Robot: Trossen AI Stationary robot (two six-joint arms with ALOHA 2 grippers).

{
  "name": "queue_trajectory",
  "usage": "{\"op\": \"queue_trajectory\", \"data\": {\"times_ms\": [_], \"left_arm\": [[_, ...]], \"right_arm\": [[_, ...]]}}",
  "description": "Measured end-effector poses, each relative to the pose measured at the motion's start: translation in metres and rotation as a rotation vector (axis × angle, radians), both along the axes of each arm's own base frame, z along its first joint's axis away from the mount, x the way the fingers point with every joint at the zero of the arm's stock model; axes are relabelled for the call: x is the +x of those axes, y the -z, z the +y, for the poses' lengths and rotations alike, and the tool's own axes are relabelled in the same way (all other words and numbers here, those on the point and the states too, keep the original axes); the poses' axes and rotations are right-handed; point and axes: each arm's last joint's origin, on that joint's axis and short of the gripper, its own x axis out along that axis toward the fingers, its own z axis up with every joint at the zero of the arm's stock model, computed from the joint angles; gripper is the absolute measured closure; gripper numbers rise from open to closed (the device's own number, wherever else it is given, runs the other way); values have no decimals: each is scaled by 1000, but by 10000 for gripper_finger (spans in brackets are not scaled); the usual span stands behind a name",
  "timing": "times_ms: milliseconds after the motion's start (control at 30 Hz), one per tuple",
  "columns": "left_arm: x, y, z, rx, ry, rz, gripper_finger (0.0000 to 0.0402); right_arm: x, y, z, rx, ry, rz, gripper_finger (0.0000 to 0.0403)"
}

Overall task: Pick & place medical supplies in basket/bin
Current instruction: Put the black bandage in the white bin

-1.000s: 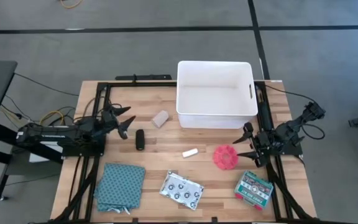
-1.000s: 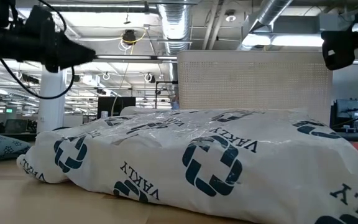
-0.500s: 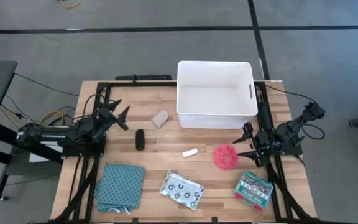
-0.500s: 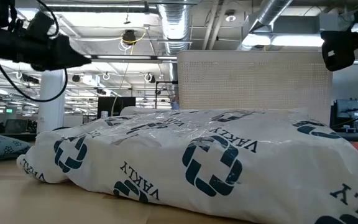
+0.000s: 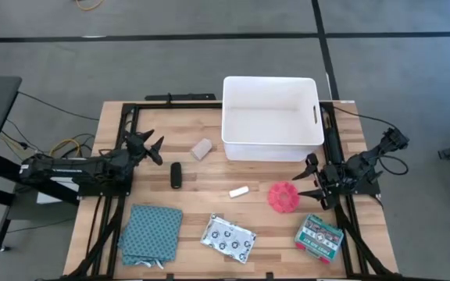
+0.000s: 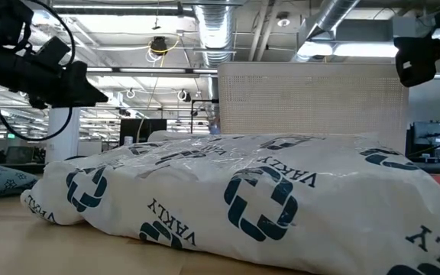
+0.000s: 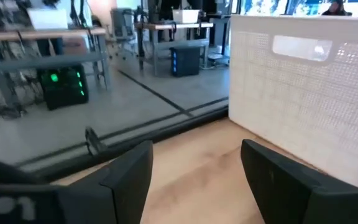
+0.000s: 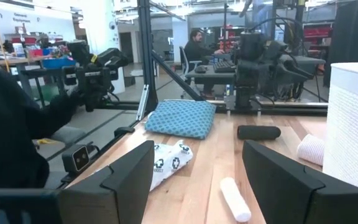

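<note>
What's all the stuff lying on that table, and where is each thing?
Bin: one, white, far side, right of centre.
Roll: one, beige, left of the bin.
Cylinder: one, black, near the roll.
Stick: one, white, centre.
Spiky ball: one, pink, right of the stick.
Cloth: one, teal patterned, near left.
Packet: one, silvery dotted, near centre.
Box: one, green-and-red, near right.
Left gripper: open, left edge.
Right gripper: open, right edge.

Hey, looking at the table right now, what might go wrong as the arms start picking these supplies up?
The left gripper is open near the black cylinder and beige roll; both are round and might roll away if nudged. The white stick lies flat and thin, so the jaws may scrape the table. The pink spiky ball beside the open right gripper could squirt out sideways.
</note>
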Motion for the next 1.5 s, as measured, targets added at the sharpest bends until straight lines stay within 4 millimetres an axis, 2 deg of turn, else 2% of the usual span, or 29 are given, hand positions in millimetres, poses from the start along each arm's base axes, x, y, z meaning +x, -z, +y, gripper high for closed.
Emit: {"op": "queue_trajectory", "data": {"times_ms": [267, 433, 600, 733, 900, 1000, 1133, 1233, 1333, 1433, 1500], "left_arm": [[-2, -10, 1, 15, -69, -112, 167], [-2, -12, 2, 26, -98, -122, 167], [-4, -11, 2, 9, -149, -137, 167], [-2, -11, 1, -10, -80, -159, 167], [1, -11, 0, -43, 19, -191, 167], [2, -15, -1, -76, 67, -255, 167], [2, -48, -4, -111, 217, -352, 171], [4, -75, -7, -214, 313, -307, 185], [6, -97, -10, -437, 364, -174, 203], [15, -103, -11, -657, 298, 25, 223], [28, -100, -12, -764, 245, 120, 235]], "right_arm": [[0, 0, 0, 95, -4, 24, 163], [0, 0, 0, 208, -7, 55, 163], [0, 1, 0, 210, -9, 52, 163], [1, 0, 1, 152, -10, 14, 163], [-1, -14, 0, 95, -15, -141, 163], [-5, -33, -2, 50, -42, -213, 163], [-14, -65, -8, 144, -48, -173, 163], [-16, -86, -9, 149, -48, -189, 163], [-11, -96, -6, 79, -49, -179, 163], [-4, -101, -1, 16, -44, -151, 163], [1, -105, 2, -36, -42, -135, 163]]}}
